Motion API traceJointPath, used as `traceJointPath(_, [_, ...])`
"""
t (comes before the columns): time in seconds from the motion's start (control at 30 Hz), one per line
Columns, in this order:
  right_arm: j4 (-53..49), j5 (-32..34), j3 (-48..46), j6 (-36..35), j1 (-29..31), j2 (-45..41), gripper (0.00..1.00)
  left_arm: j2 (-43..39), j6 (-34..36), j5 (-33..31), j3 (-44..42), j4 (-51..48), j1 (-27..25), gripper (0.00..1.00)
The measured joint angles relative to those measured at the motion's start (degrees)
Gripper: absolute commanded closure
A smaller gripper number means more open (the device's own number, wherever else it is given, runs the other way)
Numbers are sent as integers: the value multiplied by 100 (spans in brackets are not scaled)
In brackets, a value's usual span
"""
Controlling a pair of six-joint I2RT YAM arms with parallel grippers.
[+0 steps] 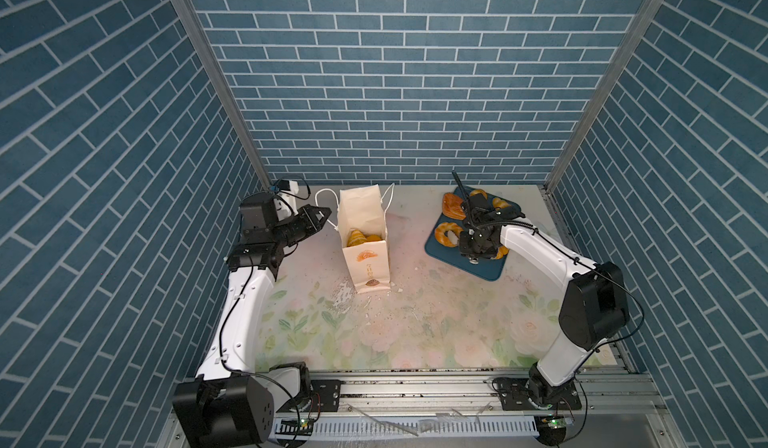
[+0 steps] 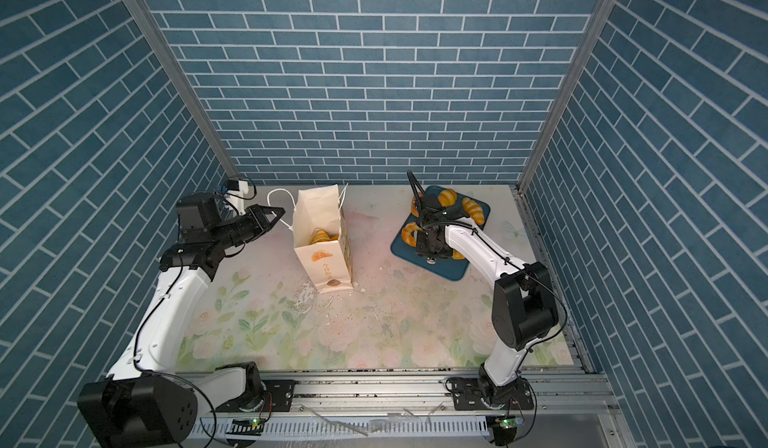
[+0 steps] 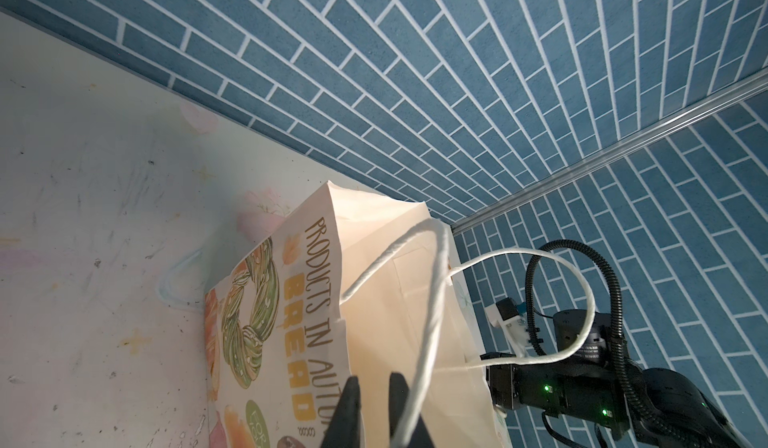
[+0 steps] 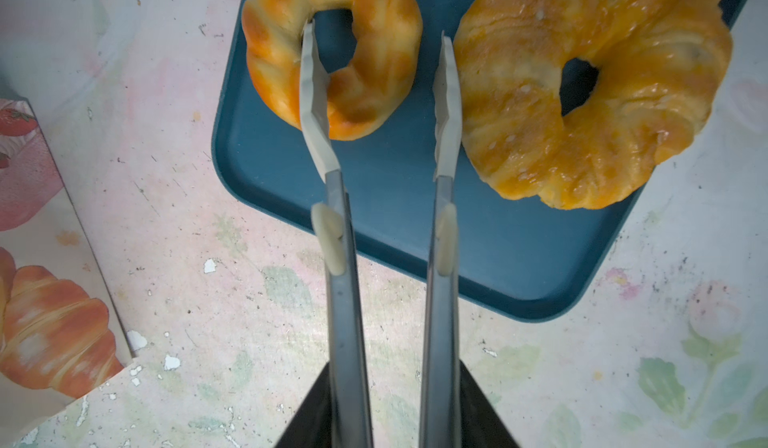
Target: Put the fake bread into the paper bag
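Seeing cream paper bag [image 1: 368, 263] standing upright, open, holding golden croissants [image 1: 357, 238]; seeing glossy ring-shaped fake bread [image 4: 582, 134] lying on blue tray [image 4: 266, 155].

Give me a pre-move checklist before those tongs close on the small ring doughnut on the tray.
1. right gripper clamped on the tongs: ok.
2. One tongs tip in the hole of the small ring doughnut, one outside it: ok.
3. Outer tip clear of the large ring doughnut: cannot tell, they look very close.
4. paper bag upright, mouth open: ok.
5. left gripper gripping the cord handle: cannot tell.
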Motion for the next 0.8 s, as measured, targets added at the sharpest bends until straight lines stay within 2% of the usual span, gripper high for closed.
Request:
traceJointPath(0.43, [142, 197, 133, 44, -2, -168, 57, 0, 2, 2, 0, -2, 0, 84])
traceJointPath(0.8, [118, 251, 267, 39, -9, 236, 58, 2, 2, 2, 0, -4, 0, 84])
